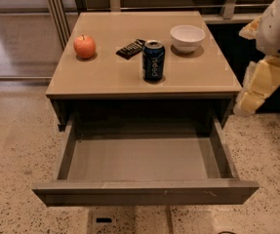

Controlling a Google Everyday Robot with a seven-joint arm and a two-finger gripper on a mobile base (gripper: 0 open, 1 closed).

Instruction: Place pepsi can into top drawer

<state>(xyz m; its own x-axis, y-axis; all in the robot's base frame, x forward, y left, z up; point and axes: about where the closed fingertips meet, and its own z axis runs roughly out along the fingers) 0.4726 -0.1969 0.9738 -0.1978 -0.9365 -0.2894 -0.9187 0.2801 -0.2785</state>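
The pepsi can point(153, 60) stands upright on the tan cabinet top point(105, 77), near its front middle. It is dark blue with a silver top. The top drawer point(144, 191) is pulled wide open below it, and its grey interior point(139, 157) holds nothing. My gripper point(254, 92) hangs at the right edge of the view, beside the cabinet's right front corner, well above the height of the cabinet top. It is well apart from the can and holds nothing that I can see.
A red apple point(84, 46) sits at the left of the cabinet top. A black snack bar wrapper point(130, 48) lies just behind and left of the can. A white bowl point(187, 37) stands at the back right. A speckled floor surrounds the cabinet.
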